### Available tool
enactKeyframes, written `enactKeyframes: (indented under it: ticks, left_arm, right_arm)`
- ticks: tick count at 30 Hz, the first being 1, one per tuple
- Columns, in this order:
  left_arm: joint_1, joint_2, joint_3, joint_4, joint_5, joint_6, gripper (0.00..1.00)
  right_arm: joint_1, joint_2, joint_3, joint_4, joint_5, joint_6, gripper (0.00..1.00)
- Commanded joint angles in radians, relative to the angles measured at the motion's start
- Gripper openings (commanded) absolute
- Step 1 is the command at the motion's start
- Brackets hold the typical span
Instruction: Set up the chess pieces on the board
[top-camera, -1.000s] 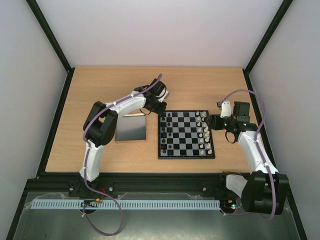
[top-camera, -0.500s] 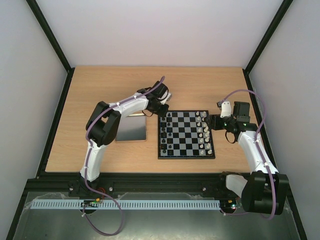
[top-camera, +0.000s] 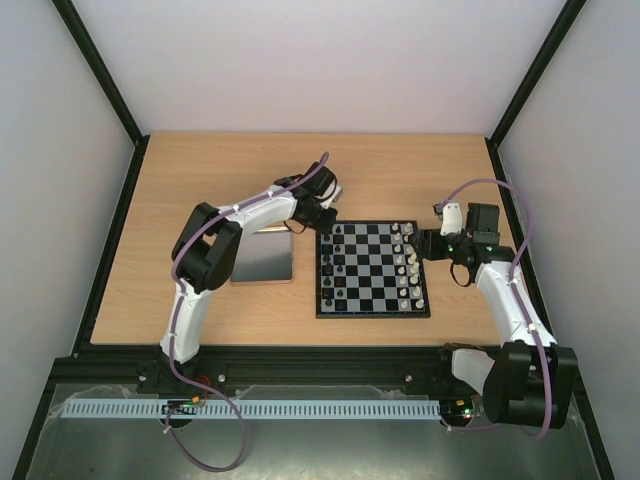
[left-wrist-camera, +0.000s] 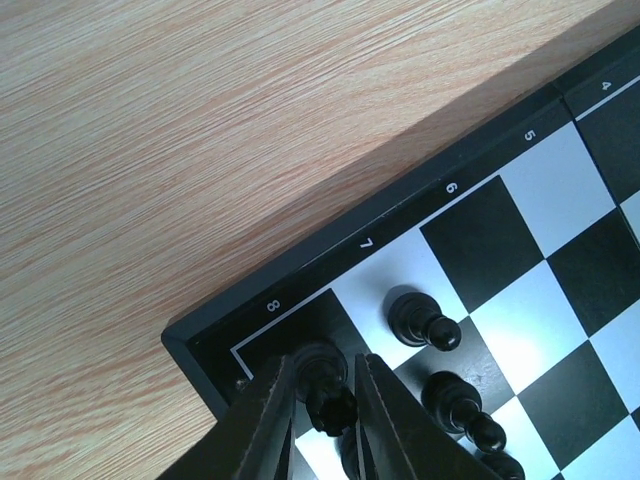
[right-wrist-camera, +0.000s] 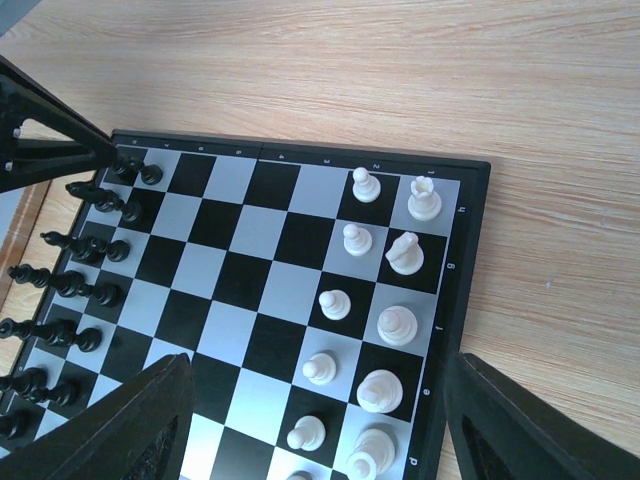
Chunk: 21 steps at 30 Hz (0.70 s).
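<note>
The worktop (top-camera: 200, 180) carries the board (top-camera: 372, 270) right of centre, with a shiny tray (top-camera: 262, 258) just beside its left edge. The left arm (top-camera: 250, 210) reaches over the tray to the board's far left corner, and the right arm (top-camera: 505, 295) waits at the board's right edge. The left gripper (left-wrist-camera: 325, 365) has its fingers (left-wrist-camera: 270, 410) narrow, pinching a black piece (left-wrist-camera: 322, 385) over the corner square by the printed 8. The right gripper (right-wrist-camera: 320, 358) has its fingers wide apart and holds nothing, hovering above the white pieces (right-wrist-camera: 400, 250). The other black pieces (top-camera: 334, 265) stand in two files along the board's left side.

The step in hand looks like seating this corner piece. To do it well, bring the base down flat and upright in the middle of the square before letting go; the wrist view cannot confirm that it already touches. Open the fingers only a little, since a black pawn (left-wrist-camera: 420, 320) stands on a neighbouring square and a spreading finger could tip it. Then lift straight up, not sideways.

A second ago the left wrist was already close to the board's far left corner; now it is at the corner. Over the last half second it barely shifts. The right arm, board and tray lie as before.
</note>
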Motion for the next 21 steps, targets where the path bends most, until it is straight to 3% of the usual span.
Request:
enactKeyframes:
  ticks: [1, 9, 15, 19, 21]
  left_arm:
    - [-0.007, -0.016, -0.002, -0.021, -0.019, -0.01, 0.21]
    - [0.003, -0.117, 0.0, -0.034, -0.085, -0.022, 0.28]
    - [0.034, -0.308, -0.082, -0.019, -0.132, -0.034, 0.39]
    - [0.074, -0.453, -0.16, -0.012, -0.153, -0.034, 0.52]
    - [0.1, -0.529, -0.204, -0.001, -0.155, -0.037, 0.65]
  right_arm:
    - [-0.004, 0.015, -0.008, 0.005, -0.026, -0.01, 0.69]
    - [-0.004, 0.026, 0.018, -0.01, -0.036, 0.013, 0.69]
    - [-0.004, 0.017, 0.105, -0.049, -0.049, 0.027, 0.72]
    - [-0.004, -0.007, 0.192, -0.068, 0.002, 0.049, 0.81]
    - [-0.004, -0.022, 0.237, -0.073, 0.014, 0.058, 0.91]
